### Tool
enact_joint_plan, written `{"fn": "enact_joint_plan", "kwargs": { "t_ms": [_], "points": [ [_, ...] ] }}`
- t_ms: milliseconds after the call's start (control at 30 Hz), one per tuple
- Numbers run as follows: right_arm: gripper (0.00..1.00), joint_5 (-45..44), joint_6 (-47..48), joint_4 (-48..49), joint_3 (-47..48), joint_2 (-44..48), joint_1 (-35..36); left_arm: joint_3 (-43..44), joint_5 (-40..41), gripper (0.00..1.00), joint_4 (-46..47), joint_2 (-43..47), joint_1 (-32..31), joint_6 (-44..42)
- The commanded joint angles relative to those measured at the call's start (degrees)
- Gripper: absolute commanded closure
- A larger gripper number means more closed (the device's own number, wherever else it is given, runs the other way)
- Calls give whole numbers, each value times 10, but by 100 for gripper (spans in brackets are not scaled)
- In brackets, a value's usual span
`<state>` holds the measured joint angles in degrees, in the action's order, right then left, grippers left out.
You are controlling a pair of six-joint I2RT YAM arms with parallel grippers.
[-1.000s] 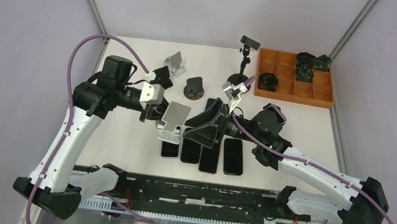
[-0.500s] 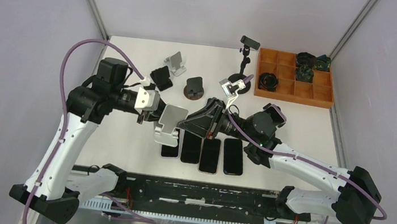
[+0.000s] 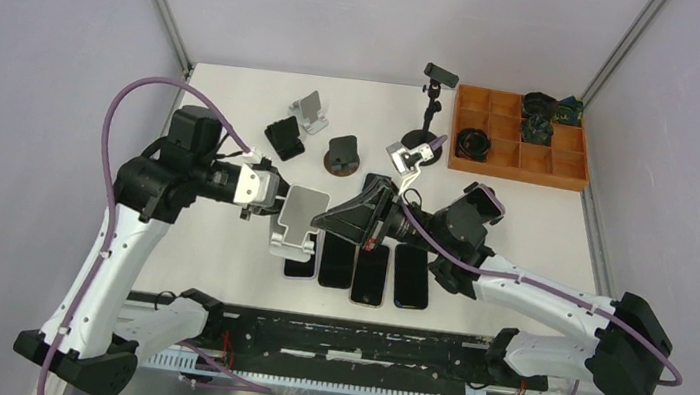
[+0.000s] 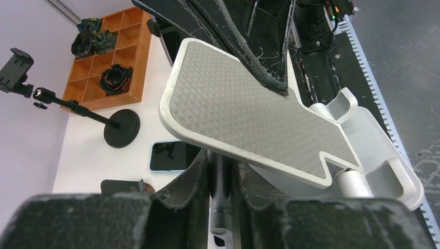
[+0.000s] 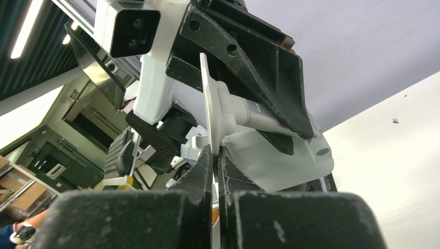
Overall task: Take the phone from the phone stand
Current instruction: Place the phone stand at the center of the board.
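My left gripper (image 4: 219, 162) is shut on the dark post of a white phone stand (image 3: 302, 214) and holds it above the table. The stand's grey-padded plate (image 4: 244, 109) is bare, with no phone on it. My right gripper (image 5: 215, 151) is shut on the thin edge of that plate (image 5: 206, 98), and its dark fingers (image 4: 259, 46) reach in from the far side. Several dark phones (image 3: 370, 276) lie flat in a row on the table, just below the stand and partly hidden by it.
A wooden compartment tray (image 3: 517, 160) with black parts sits at the back right. Next to it stands a black clamp tripod (image 3: 430, 107). A white stand (image 3: 309, 110), a black stand (image 3: 283, 136) and a round brown stand (image 3: 342, 153) stand behind the arms.
My right gripper has gone from wide open to shut on the plate's edge. The left arm has drawn the stand slightly left and nearer.
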<state>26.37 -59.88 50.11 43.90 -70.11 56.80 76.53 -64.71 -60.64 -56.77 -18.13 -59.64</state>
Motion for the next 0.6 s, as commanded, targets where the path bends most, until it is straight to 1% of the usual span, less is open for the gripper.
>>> {"fn": "enact_joint_plan", "kwargs": {
  "t_ms": [0, 100, 133, 167, 267, 333, 367, 467, 567],
  "points": [
    [100, -16, 37, -9, 4, 32, 9, 6, 13, 98, 21, -2, 2, -35],
    [100, -30, 88, -47, 6, 37, 9, 18, 3, 97, 23, -12, 2, 0],
    [100, -44, 111, -69, 9, 43, 10, 21, 3, 89, 23, -16, 2, 13],
    [100, -59, 139, -89, 8, 50, 9, 23, 4, 76, 24, -20, 2, 30],
    [100, -90, 225, -135, 7, 70, 9, 20, 19, 43, 22, -21, 2, 43],
    [100, -99, 285, -180, 17, 79, 9, 14, 35, 27, 22, -17, 2, 43],
    [100, -103, 306, -207, 21, 81, 7, 11, 42, 23, 21, -17, 2, 44],
    [100, -108, 356, -256, 22, 91, 6, 14, 50, 18, -12, -23, 2, 18],
    [100, -108, 410, -305, 20, 93, 1, 27, 54, 17, -81, -43, 2, -38]
  ]
}}
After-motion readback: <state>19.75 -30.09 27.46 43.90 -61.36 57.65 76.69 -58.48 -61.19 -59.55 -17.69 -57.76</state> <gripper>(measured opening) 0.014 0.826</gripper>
